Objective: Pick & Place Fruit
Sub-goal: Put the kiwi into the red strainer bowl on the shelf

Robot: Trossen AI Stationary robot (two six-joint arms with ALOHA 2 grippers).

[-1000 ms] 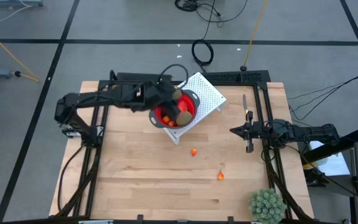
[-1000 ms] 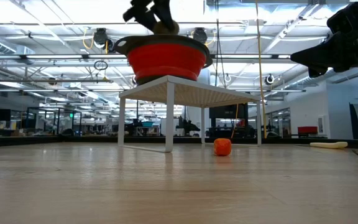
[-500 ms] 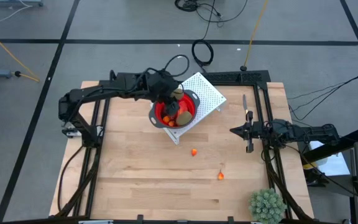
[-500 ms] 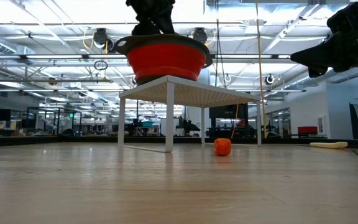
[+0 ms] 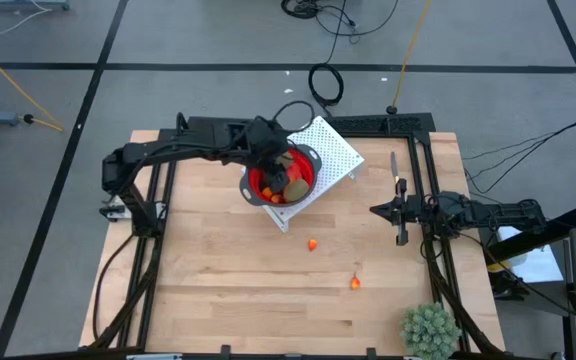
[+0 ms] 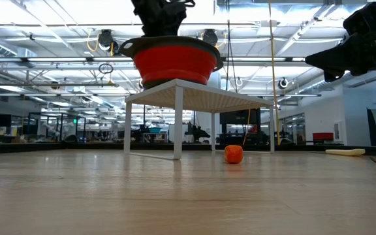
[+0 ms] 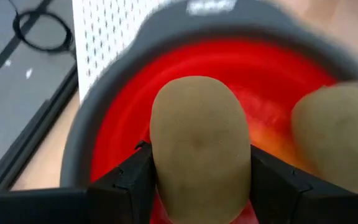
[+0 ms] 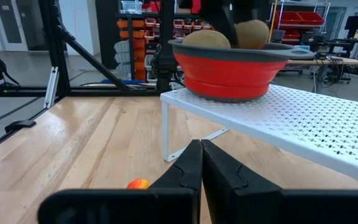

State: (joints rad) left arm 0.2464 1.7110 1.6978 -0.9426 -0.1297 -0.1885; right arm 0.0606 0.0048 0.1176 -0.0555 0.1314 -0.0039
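Note:
My left gripper (image 5: 273,158) hangs over the red bowl with a grey rim (image 5: 308,160) and is shut on a brown-green oval fruit (image 7: 199,143). The bowl stands on a white perforated rack (image 5: 336,150). A second brown-green oval (image 7: 337,143) and red-orange pieces lie inside the bowl. Two small orange bits rest on the table, one (image 5: 312,243) nearer the rack and one (image 5: 355,283) closer to the near edge. My right gripper (image 5: 376,210) waits shut near the table's right edge, above the wood. My left gripper pinches the brown-green oval between its two fingers (image 7: 135,177), one on each of its opposite sides (image 7: 160,155). The fingers come from above, pointing down into the bowl. The oval is over the bowl's red inside; whether it rests on the pieces below I cannot tell.
A spiky green plant (image 5: 430,330) stands at the table's near right corner. The rack's legs (image 6: 177,124) rest on the far middle of the table. Bare wood lies across the near left part of the table (image 5: 198,290).
My left arm has moved down and its gripper has turned over the bowl, keeping hold of the oval. In the low view the oval, first showing above the bowl's rim, no longer shows there.

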